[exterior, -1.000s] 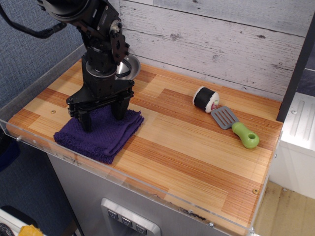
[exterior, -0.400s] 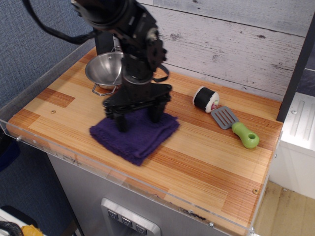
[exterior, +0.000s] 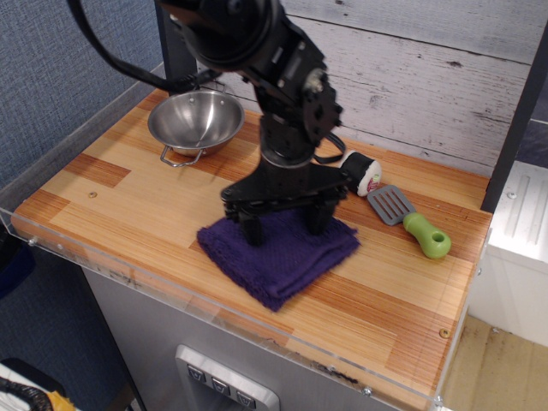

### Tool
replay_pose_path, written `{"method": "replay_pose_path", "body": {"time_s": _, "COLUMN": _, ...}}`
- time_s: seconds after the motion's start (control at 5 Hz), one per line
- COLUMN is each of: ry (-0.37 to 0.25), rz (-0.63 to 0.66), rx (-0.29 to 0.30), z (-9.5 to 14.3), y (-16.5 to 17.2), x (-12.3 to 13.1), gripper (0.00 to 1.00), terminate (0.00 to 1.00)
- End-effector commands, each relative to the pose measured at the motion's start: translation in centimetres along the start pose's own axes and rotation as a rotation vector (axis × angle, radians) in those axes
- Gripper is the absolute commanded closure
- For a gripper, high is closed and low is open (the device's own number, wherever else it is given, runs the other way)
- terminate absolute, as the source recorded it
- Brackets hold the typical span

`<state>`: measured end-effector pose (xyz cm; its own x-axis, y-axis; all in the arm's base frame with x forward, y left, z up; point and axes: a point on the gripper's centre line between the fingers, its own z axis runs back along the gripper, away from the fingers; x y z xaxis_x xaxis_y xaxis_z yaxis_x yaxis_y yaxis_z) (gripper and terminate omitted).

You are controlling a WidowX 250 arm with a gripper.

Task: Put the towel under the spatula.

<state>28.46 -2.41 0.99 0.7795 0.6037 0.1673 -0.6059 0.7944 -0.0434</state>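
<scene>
The dark purple towel lies flat on the wooden table, just front of centre. My gripper points straight down onto the towel's back half. Its two black fingers are spread wide and their tips press into the cloth. Nothing is pinched between them that I can see. The spatula lies on the bare wood to the right, grey slotted blade toward the wall and lime-green handle toward the front right. A small gap of wood separates the towel's right corner from the spatula.
A black-and-white sushi-roll cylinder lies just behind the spatula blade, close to my arm. A steel bowl stands at the back left. A clear plastic lip runs along the table's front edge. A plank wall is behind.
My gripper has moved right across the table and the towel has slid with it, from the front left corner to near the centre. The bowl is now uncovered. The spatula has not moved.
</scene>
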Motion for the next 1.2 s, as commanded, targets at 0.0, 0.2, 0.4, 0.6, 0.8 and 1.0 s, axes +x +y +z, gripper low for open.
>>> {"method": "replay_pose_path", "body": {"time_s": 0.0, "ry": 0.035, "rz": -0.157, "rx": -0.007, "z": 0.3, "y": -0.7, "x": -4.0, "gripper": 0.00, "terminate": 0.00}}
{"method": "replay_pose_path", "body": {"time_s": 0.2, "ry": 0.021, "rz": -0.125, "rx": -0.052, "z": 1.2, "y": -1.0, "x": -3.5, "gripper": 0.00, "terminate": 0.00}}
{"method": "replay_pose_path", "body": {"time_s": 0.4, "ry": 0.014, "rz": -0.091, "rx": -0.080, "z": 1.8, "y": -1.1, "x": -3.0, "gripper": 0.00, "terminate": 0.00}}
{"method": "replay_pose_path", "body": {"time_s": 0.6, "ry": 0.010, "rz": -0.049, "rx": -0.097, "z": 2.4, "y": -0.9, "x": -2.4, "gripper": 0.00, "terminate": 0.00}}
{"method": "replay_pose_path", "body": {"time_s": 0.8, "ry": -0.011, "rz": -0.014, "rx": -0.110, "z": 3.1, "y": -1.0, "x": -1.6, "gripper": 0.00, "terminate": 0.00}}
{"method": "replay_pose_path", "body": {"time_s": 1.0, "ry": -0.027, "rz": 0.034, "rx": -0.134, "z": 4.8, "y": -1.1, "x": -0.5, "gripper": 0.00, "terminate": 0.00}}
